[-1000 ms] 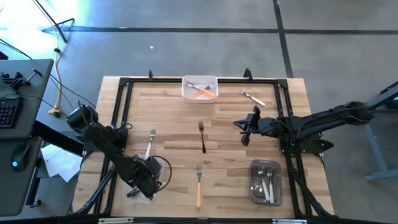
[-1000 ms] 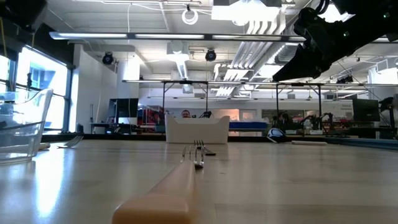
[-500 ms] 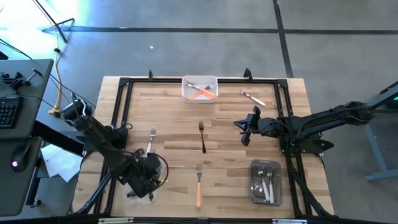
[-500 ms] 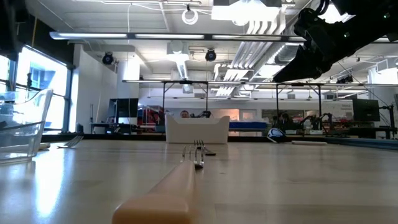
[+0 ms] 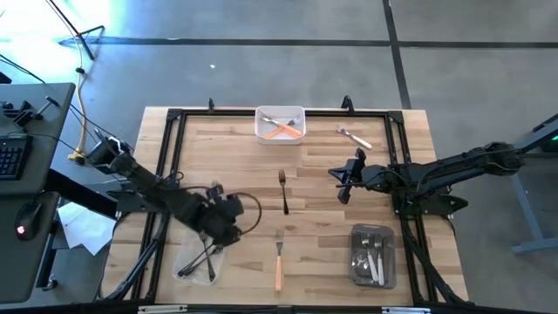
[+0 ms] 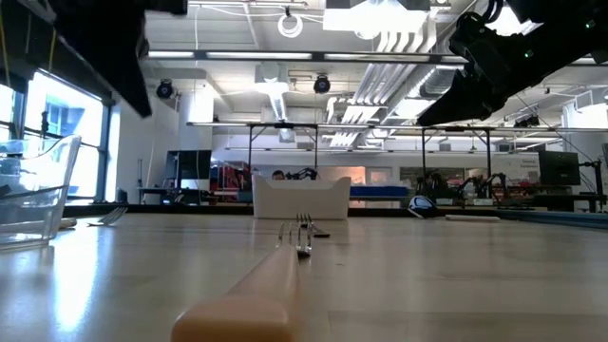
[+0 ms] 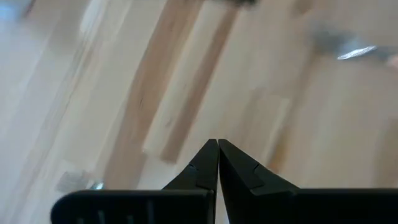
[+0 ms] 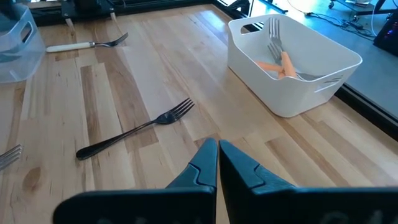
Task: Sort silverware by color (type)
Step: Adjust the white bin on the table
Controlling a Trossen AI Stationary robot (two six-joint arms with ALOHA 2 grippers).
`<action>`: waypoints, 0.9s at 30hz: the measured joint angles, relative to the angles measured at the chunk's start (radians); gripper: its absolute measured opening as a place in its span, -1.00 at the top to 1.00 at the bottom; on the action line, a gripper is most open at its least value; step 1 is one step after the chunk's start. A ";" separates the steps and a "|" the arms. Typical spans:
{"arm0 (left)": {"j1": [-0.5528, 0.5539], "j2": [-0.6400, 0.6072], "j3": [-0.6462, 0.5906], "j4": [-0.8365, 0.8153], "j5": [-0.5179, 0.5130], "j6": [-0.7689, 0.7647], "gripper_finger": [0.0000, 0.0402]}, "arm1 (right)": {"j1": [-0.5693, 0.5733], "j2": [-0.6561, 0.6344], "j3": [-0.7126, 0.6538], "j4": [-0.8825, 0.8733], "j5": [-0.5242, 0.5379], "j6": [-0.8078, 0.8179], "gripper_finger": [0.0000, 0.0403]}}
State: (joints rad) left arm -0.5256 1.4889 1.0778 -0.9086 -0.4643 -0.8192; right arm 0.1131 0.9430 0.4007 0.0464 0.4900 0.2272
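Note:
My left gripper (image 5: 228, 223) is shut and hovers above the table just right of the clear tray (image 5: 186, 262), which holds dark forks (image 5: 202, 258). A white-handled fork (image 5: 214, 188) lies beside the arm, its handle partly hidden under it. The dark fork (image 5: 283, 190) (image 8: 134, 129) lies at mid-table, and the orange-handled fork (image 5: 279, 257) (image 6: 256, 294) lies near the front edge. My right gripper (image 5: 342, 181) (image 8: 217, 148) is shut and held above the table right of the dark fork. Another white-handled fork (image 5: 354, 136) lies at the far right.
A white tray (image 5: 280, 133) (image 8: 292, 93) at the far edge holds orange-handled forks (image 5: 283, 131). A grey tray (image 5: 356, 262) at the near right holds white-handled forks (image 5: 375, 255). A black frame (image 5: 174, 118) rims the table. Bare wood lies between the loose forks.
My left arm has swung from over the clear tray at the near left toward the far edge and the table's middle, so the dark forks in that tray now show. The right arm has kept still.

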 joint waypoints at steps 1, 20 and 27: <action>0.016 -0.001 -0.019 -0.005 0.022 -0.001 0.98 | 0.000 0.000 0.000 -0.002 0.000 0.000 1.00; -0.055 -0.037 -0.173 -0.102 0.123 -0.285 0.98 | 0.000 0.000 0.000 -0.035 -0.001 0.027 1.00; -0.083 -0.164 -0.250 -0.101 0.113 -0.391 0.98 | 0.000 0.000 0.000 -0.044 -0.002 0.027 1.00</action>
State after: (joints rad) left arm -0.6090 1.3245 0.8280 -1.0093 -0.3509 -1.2097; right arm 0.1131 0.9432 0.4004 0.0025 0.4885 0.2542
